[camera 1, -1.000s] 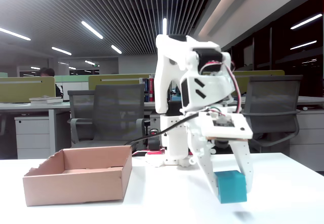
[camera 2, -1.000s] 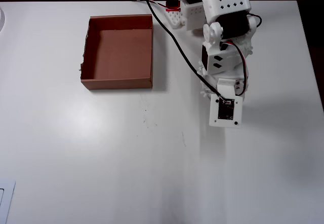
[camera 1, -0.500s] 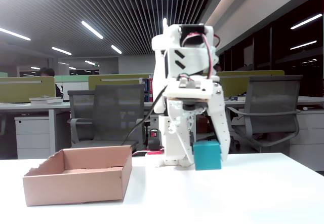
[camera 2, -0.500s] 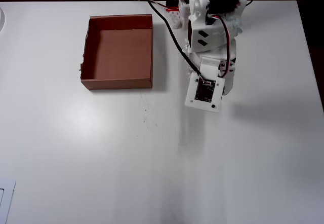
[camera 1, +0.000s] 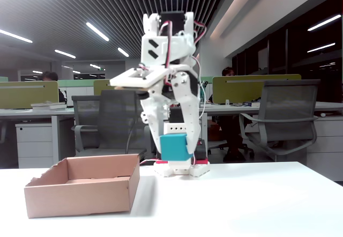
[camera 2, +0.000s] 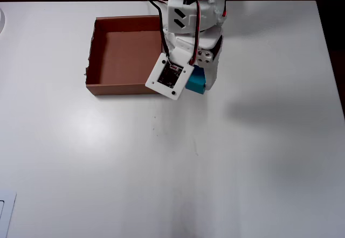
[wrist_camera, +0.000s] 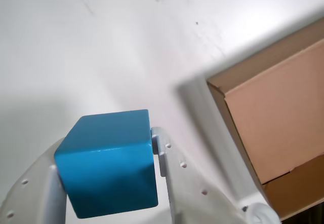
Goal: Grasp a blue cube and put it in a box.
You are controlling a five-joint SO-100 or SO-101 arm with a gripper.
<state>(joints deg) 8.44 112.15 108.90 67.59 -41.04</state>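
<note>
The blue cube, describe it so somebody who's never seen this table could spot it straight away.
Start at the white robot arm standing at the back of the white table, and follow it down to its gripper. Clamped between the white fingers, lifted off the table just right of the shallow brown cardboard box in the fixed view, is the small matte turquoise-blue cube, the only blue thing on the table.

One blue cube (wrist_camera: 107, 163), one cardboard box (camera 2: 126, 54) (lidless, nothing inside it), one white robot arm (camera 1: 167, 87) with one claw (wrist_camera: 109, 183), one white surface (camera 2: 215, 157). Behind, in the fixed view, two office chairs (camera 1: 115, 121).
</note>
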